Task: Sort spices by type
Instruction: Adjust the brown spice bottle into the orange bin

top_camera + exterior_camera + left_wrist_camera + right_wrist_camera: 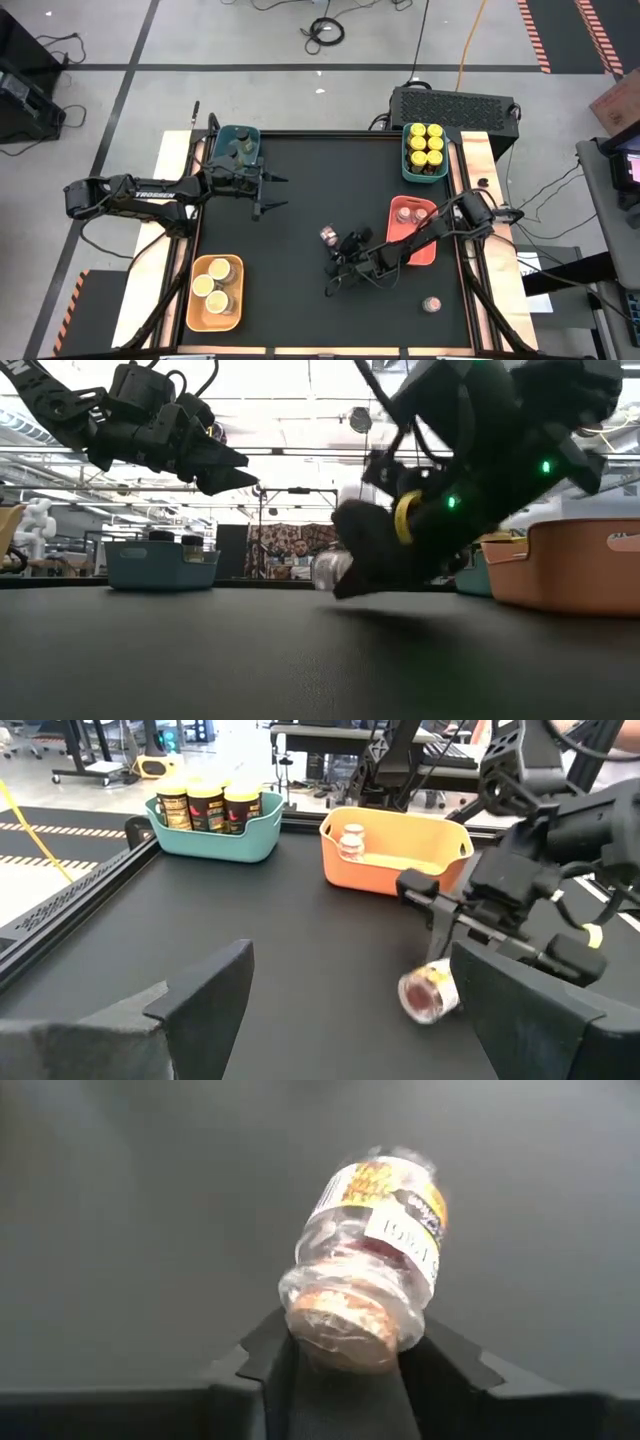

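Basically right gripper (345,1365) pinches the toppled jar (365,1260) at its lid end; light, slick, likely rolls.

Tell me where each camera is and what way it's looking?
High view: above the table, looking straight down; both arms show, left gripper open, right gripper at a small jar.
Low view: at tabletop height, looking level across; both arms come down from above.
Left wrist view: on the left arm, facing the right arm and the salmon tray.
Right wrist view: on the right arm, its fingers around the jar.
Shared: all four show that jar.
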Robot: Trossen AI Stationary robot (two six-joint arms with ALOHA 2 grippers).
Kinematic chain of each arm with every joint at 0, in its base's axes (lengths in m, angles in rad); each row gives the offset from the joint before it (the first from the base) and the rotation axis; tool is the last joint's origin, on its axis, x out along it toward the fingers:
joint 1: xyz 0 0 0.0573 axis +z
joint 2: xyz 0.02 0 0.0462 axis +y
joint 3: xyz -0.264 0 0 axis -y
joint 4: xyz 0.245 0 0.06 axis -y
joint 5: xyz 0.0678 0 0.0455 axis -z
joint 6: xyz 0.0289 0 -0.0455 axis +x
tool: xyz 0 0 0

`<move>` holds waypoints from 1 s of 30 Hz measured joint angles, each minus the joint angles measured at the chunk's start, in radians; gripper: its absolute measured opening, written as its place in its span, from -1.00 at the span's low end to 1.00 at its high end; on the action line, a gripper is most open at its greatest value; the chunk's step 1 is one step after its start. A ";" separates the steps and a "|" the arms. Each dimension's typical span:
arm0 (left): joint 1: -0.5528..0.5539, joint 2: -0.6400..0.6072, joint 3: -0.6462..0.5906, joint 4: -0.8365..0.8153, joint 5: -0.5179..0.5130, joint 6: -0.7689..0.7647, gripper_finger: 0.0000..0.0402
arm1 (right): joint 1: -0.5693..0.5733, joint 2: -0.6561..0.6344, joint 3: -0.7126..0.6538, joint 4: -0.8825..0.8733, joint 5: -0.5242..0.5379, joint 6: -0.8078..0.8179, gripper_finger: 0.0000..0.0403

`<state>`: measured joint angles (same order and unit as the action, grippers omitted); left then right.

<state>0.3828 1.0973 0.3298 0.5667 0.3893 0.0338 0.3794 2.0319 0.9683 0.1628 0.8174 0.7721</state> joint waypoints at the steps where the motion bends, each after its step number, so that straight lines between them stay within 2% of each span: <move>1: 0.000 0.000 0.000 0.000 0.000 0.000 0.70 | 0.000 -0.010 0.007 -0.020 0.001 -0.008 -0.28; 4: 0.000 0.000 0.000 0.000 0.000 0.000 0.70 | -0.005 -0.034 0.043 -0.083 0.004 -0.026 -0.40; 9: 0.000 0.000 0.000 0.000 0.000 0.000 0.70 | -0.005 -0.091 0.129 -0.289 -0.003 -0.051 -0.53; 14: 0.000 0.000 0.000 -0.001 0.000 0.000 0.70 | -0.012 -0.131 0.212 -0.511 -0.098 0.011 -0.61; 23: 0.000 0.000 0.000 -0.001 0.000 0.000 0.70 | -0.012 -0.118 0.193 -0.532 -0.160 0.121 -0.76; 30: 0.000 0.000 0.000 0.000 0.000 0.000 0.70 | -0.012 -0.119 0.179 -0.532 -0.274 0.161 -0.84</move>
<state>0.3828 1.0976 0.3298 0.5663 0.3893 0.0335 0.3673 1.9130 1.1469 -0.3688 0.5437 0.9331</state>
